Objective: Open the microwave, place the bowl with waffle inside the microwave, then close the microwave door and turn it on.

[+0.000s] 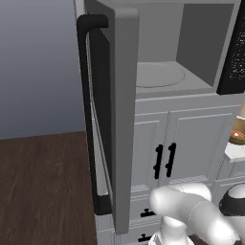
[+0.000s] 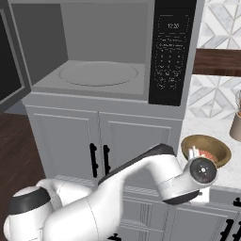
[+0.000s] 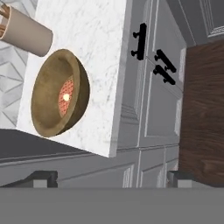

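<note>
Item 1. The microwave [image 2: 108,52]: a large grey box set above white cabinets [image 2: 99,141]. The grey cavity is exposed, and a round turntable [image 2: 98,74] is seen lying flat on its floor. A black control panel [image 2: 172,52] with small white marks is fitted along the right side of the cavity.

Item 2. The microwave door [image 1: 117,115]: swung fully open toward the left, seen edge-on in the left base view. A long black vertical bar handle [image 1: 88,115] is carried on its outer face.

Item 3. White cabinets: panelled doors with short black handles [image 2: 100,160] are placed below the microwave; further drawers are seen under the table.

Item 4. The table [image 3: 92,52]: a white marbled top located to the right of the microwave, beside a tiled wall.

Item 5. The bowl [image 3: 59,94]: small, round, tan and wooden, set upright on the table near its front edge, to the right of and lower than the microwave. A reddish waffle [image 3: 65,97] is held inside it.

Item 6. A tan cylindrical holder [image 3: 26,30]: stood on the table just behind the bowl, apart from it.

Item 7. The end effector [image 3: 112,178]: positioned just in front of the bowl, off the table's front edge. Its fingertips [image 3: 43,178] are spread wide apart, and nothing is gripped between them.
</note>
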Controlling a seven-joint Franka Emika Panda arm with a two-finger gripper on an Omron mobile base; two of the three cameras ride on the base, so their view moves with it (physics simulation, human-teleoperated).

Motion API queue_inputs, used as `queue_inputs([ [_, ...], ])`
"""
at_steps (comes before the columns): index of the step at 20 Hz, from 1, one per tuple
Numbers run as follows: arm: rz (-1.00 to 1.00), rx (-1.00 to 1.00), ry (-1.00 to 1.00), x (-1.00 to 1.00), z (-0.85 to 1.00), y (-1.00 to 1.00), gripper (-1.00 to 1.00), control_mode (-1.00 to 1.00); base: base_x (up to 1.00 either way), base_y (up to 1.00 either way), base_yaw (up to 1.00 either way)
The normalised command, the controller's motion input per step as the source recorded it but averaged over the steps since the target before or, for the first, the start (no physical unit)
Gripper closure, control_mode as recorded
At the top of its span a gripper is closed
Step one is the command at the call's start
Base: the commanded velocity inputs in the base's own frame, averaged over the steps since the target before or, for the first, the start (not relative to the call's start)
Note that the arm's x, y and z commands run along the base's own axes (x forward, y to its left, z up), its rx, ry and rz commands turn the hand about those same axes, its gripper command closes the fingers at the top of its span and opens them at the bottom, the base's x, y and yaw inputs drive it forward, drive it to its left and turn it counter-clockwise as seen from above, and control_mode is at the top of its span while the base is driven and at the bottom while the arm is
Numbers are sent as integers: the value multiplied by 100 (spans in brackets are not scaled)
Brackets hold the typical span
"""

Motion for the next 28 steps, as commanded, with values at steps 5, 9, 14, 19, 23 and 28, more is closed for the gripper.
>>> queue_inputs([
  [5,7,8,-1,7,-4,-32,-100,-100,0,0,0],
  [9,0,8,0,28,-15,-2,-100,-100,0,0,0],
  [14,0,8,-5,30,-16,-3,-100,-100,0,0,0],
  [19,0,7,-1,26,-25,-5,-100,-100,0,0,0],
  [23,0,7,0,28,-16,-10,-100,-100,0,0,0],
  [28,0,9,0,17,0,-26,-100,-100,0,0,0],
])
